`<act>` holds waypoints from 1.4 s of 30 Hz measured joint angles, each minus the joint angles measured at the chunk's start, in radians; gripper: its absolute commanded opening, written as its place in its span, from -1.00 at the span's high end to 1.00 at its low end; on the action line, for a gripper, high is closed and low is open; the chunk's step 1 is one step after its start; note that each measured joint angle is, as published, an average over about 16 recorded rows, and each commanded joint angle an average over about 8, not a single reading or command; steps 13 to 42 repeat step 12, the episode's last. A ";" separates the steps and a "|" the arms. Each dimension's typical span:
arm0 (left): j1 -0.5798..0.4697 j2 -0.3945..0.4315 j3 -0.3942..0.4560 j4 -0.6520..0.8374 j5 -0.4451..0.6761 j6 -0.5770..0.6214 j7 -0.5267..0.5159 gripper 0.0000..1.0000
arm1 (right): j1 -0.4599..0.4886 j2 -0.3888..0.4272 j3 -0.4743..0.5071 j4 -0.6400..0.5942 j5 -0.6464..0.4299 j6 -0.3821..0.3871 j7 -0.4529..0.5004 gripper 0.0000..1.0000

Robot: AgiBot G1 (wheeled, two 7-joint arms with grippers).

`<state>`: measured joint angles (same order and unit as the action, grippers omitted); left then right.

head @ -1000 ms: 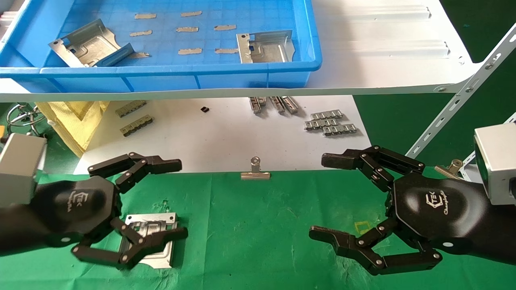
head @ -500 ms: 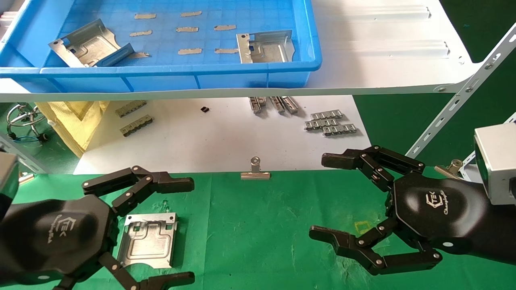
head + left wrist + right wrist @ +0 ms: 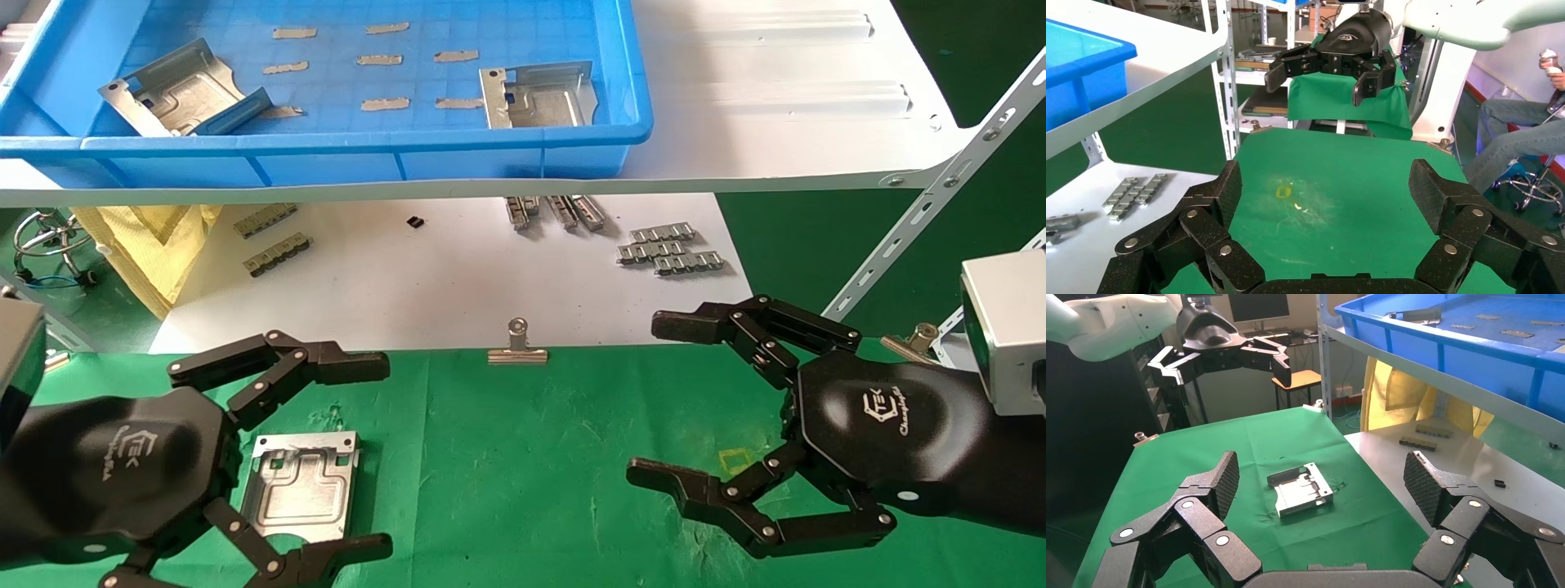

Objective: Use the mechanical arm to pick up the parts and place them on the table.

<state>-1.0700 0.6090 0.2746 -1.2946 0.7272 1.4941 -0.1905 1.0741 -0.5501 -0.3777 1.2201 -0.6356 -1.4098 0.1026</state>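
Observation:
One silver stamped part [image 3: 302, 486] lies flat on the green cloth table [image 3: 531, 457], near the left. My left gripper [image 3: 368, 457] is open, its fingers spread high above the table without touching this part. The part also shows in the right wrist view [image 3: 1300, 490]. Two more parts [image 3: 184, 90] [image 3: 539, 94] lie in the blue bin [image 3: 327, 147] on the white shelf. My right gripper [image 3: 658, 400] is open and empty, parked over the cloth at the right. The left wrist view shows only bare cloth between the open fingers [image 3: 1229, 190].
A silver binder clip [image 3: 517, 351] sits at the cloth's far edge. Small grey linked strips [image 3: 670, 249] lie on the white sheet [image 3: 449, 278] under the shelf. A yellow cloth [image 3: 147, 245] hangs at the far left. A white shelf brace [image 3: 940, 188] slants at the right.
My left gripper had its fingers over the part on the cloth. It has risen and drawn back toward the near left. The part now lies free. The right arm has not moved.

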 measured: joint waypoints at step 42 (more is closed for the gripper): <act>-0.003 0.001 0.003 0.007 0.002 0.001 0.003 -1.00 | 0.000 0.000 0.000 0.000 0.000 0.000 0.000 -1.00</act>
